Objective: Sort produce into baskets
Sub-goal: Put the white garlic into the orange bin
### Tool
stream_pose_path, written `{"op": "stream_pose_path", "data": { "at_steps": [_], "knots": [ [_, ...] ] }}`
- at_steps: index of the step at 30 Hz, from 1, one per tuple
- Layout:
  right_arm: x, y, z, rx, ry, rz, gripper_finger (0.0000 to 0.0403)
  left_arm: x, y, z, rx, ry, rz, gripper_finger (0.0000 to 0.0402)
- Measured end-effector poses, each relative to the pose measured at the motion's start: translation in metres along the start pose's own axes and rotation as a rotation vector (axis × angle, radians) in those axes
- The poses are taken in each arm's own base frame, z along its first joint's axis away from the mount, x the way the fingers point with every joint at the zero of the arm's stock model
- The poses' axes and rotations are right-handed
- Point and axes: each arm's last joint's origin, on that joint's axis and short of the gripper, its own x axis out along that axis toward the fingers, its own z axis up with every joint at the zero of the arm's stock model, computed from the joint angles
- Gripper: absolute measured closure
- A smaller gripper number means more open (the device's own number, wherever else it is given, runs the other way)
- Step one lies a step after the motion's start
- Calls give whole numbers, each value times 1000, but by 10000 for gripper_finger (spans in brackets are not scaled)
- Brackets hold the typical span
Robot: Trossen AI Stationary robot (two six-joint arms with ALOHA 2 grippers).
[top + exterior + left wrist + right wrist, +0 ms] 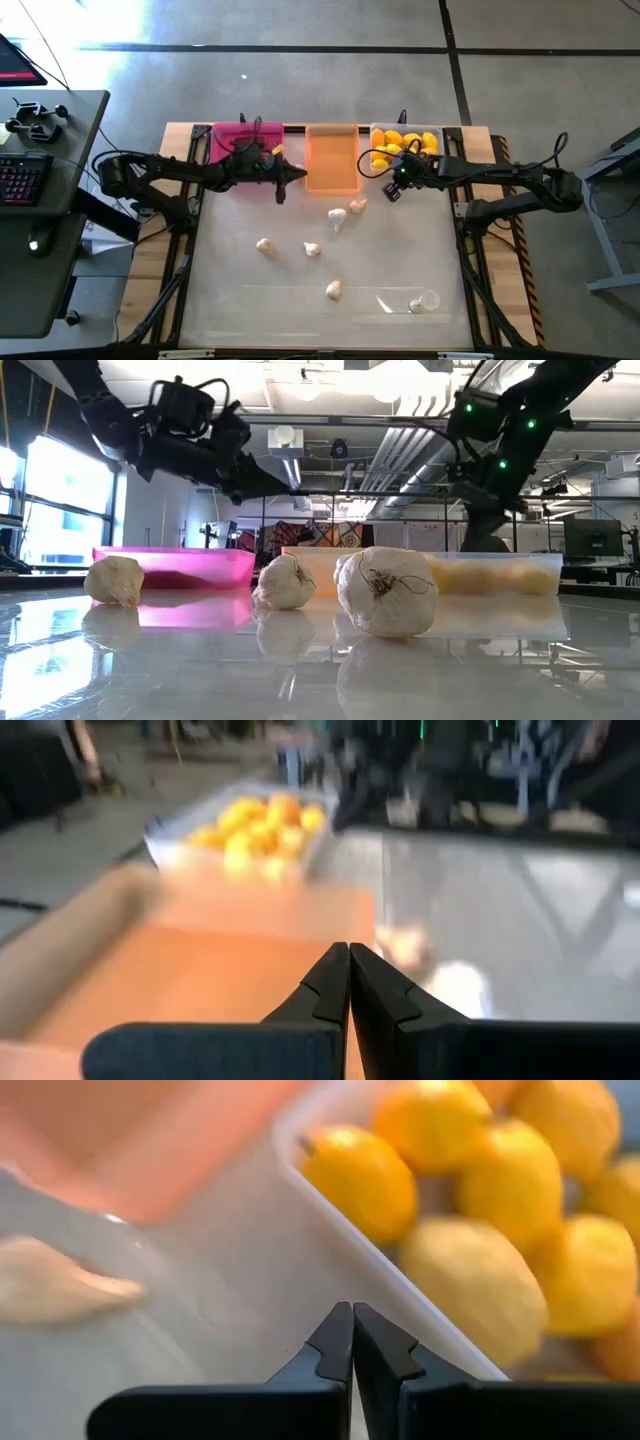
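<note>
Three baskets stand in a row at the table's far edge: pink [245, 145], orange [332, 160], and clear [405, 140] holding several yellow lemons [470, 1200]. Several garlic bulbs lie on the table: [265, 245], [313, 250], [333, 290], [337, 214], [357, 205]. My left gripper [300, 175] is shut and empty, between the pink and orange baskets, its tips [350, 960] over the orange basket's near left corner. My right gripper [385, 190] is shut and empty, just in front of the clear basket's near left corner [350, 1315].
A clear plastic scrap [410, 300] lies near the table's front right. My left arm reaches over the pink basket. Bare tabletop lies between the garlic bulbs and the front edge. A desk with a keyboard [25, 180] stands left of the table.
</note>
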Motion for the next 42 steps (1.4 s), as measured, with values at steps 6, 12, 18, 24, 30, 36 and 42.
{"op": "stream_pose_path", "data": {
  "at_steps": [6, 12, 18, 24, 30, 36, 42],
  "knots": [
    [-7, 22, 6, -71, -144, 69, 403, 3, -3, 3, 52, 339, -39, 401],
    [-12, 34, 11, -104, -250, 88, 403, 1, 6, 38, 190, 647, 114, 401],
    [-15, 38, 16, -88, -309, 102, 403, 2, 10, 58, 233, 641, 133, 401],
    [-16, 39, 18, -114, -324, 109, 403, 3, 12, 53, 248, 674, 165, 374],
    [-29, 42, 35, -149, -385, 128, 403, 16, 15, 43, 233, 683, 169, 315],
    [-34, 43, 41, -208, -417, 122, 403, 39, 25, 15, 169, 735, 205, 259],
    [-35, 42, 43, -258, -434, 101, 403, 51, 33, -3, 139, 767, 252, 225]
  ]
}}
